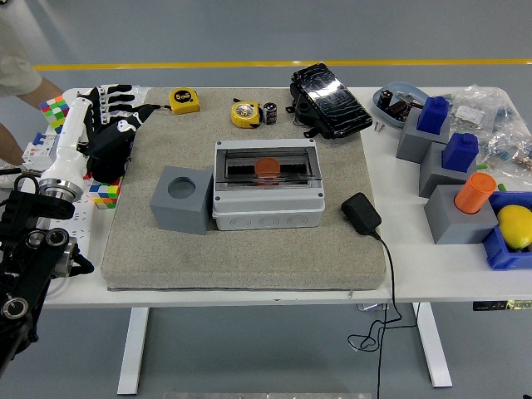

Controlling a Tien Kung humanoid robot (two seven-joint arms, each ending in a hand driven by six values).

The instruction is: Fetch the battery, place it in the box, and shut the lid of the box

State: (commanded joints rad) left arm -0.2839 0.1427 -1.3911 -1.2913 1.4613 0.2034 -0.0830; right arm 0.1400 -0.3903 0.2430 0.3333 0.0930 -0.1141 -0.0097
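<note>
The grey box (268, 194) sits mid-mat with its clear lid down flat; a round orange-brown thing (267, 166) shows through the lid. A small black cylindrical battery (270, 113) stands behind the box, beside a yellow tape measure (245, 113). My left hand (116, 104) hovers over the table's left end, well left of the box, with its fingers spread and nothing in them. A person (15, 62) shows only at the upper left edge, hands away from the box.
A grey block with a round hole (181, 198) stands against the box's left side. A black adapter (361, 213) with its cord lies to the right, a black pouch (330, 100) behind. Grey stands with blue and orange pieces (453, 179) crowd the right end. A colour cube (56, 110) is at the left.
</note>
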